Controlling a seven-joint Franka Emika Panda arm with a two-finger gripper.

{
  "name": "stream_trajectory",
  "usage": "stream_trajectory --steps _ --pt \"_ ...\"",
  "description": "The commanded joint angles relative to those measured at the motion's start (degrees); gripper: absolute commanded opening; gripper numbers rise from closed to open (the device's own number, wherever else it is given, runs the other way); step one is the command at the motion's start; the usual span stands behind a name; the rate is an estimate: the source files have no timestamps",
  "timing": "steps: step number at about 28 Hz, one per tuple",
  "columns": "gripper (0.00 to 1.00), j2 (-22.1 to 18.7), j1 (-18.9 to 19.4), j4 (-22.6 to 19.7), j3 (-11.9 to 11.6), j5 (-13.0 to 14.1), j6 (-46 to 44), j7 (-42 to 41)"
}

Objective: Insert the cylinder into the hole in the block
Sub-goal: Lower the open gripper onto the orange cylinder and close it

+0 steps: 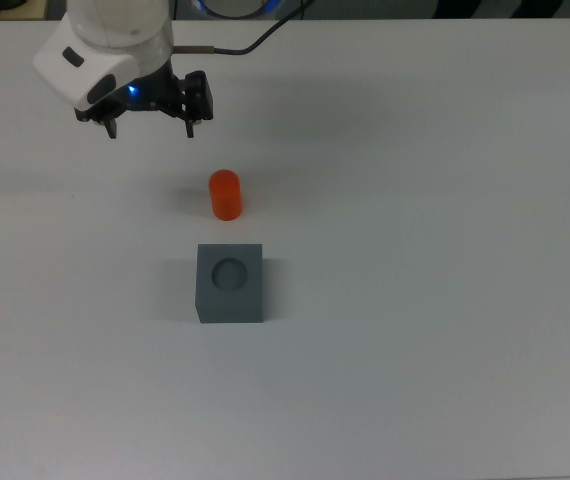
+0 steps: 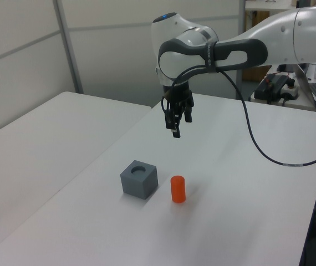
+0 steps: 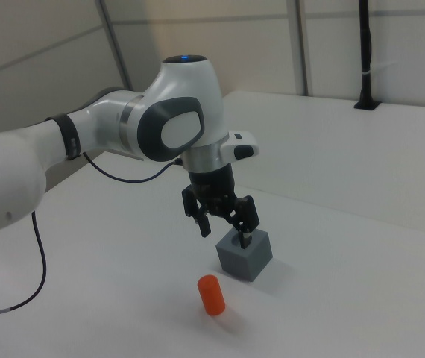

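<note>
An orange-red cylinder (image 1: 225, 194) stands upright on the white table, apart from everything else. Just below it in the top view sits the dark grey block (image 1: 250, 296), its round hole facing up with nothing in it. My gripper (image 1: 151, 126) hangs open above the table, up and to the left of the cylinder in the top view, fingers pointing down with nothing between them. In the left view the gripper (image 2: 173, 128) is well above the block (image 2: 136, 185) and cylinder (image 2: 178, 189). In the right view the gripper (image 3: 225, 233) partly overlaps the block (image 3: 253, 261); the cylinder (image 3: 212, 294) stands nearer the camera.
A black cable (image 1: 235, 48) trails from the arm across the table's far edge in the top view. A second white table (image 2: 30, 144) adjoins on the left view's left. Electronics (image 2: 280, 86) sit at the left view's right. A black post (image 3: 365, 56) stands at the back of the right view.
</note>
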Motion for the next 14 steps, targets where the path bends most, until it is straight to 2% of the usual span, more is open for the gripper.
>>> stream_trajectory --steps 1,5,6,11,14 --pt "1.00 -5.4 0.2 -7.8 0.1 -0.9 2.8 -2.0" --pt "1.00 -7.4 0.4 -12.8 0.3 -0.2 7.9 -5.9" --pt "1.00 -8.4 0.5 -15.2 0.4 -0.2 10.0 -6.6" --pt "1.00 -10.0 1.0 -20.0 0.5 -0.1 14.2 -6.7" --pt "1.00 -10.1 1.0 -21.8 1.4 -0.1 16.3 -6.6"
